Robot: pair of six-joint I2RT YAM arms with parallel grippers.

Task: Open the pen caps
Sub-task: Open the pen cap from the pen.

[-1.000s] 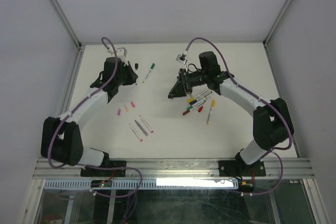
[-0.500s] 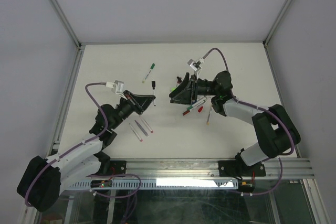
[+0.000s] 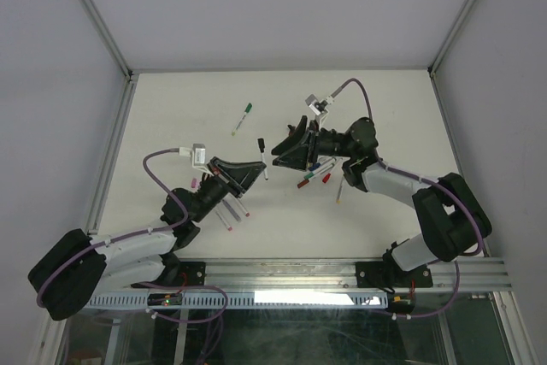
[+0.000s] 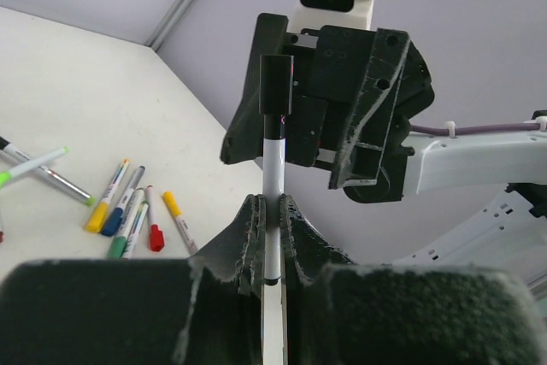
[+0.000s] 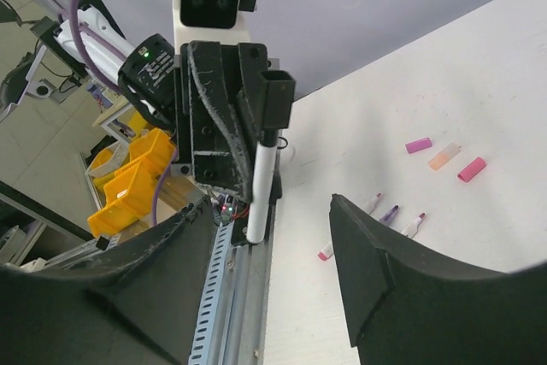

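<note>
My left gripper (image 3: 255, 169) (image 4: 272, 221) is shut on the white barrel of a pen (image 4: 273, 164) and holds it upright above the table. The pen's black cap (image 4: 275, 85) (image 3: 260, 143) (image 5: 275, 98) is on. My right gripper (image 3: 284, 153) (image 5: 273, 271) is open and faces the pen, with its fingers apart on either side of it and just short of the cap. Several capped pens (image 3: 319, 168) (image 4: 128, 209) lie under the right arm. Three loose caps (image 5: 444, 156), pink and orange, lie near several uncapped pens (image 5: 389, 211) (image 3: 231, 209).
A green-capped pen (image 3: 242, 118) lies alone at the back of the table. A yellow-ended pen (image 3: 342, 185) lies right of the cluster. Yellow bins (image 5: 128, 177) and the slotted metal rail (image 5: 226, 297) sit at the near edge.
My left gripper has carried the black-capped pen right and forward, up to the right gripper's open fingers. The right gripper has stayed about where it was.
</note>
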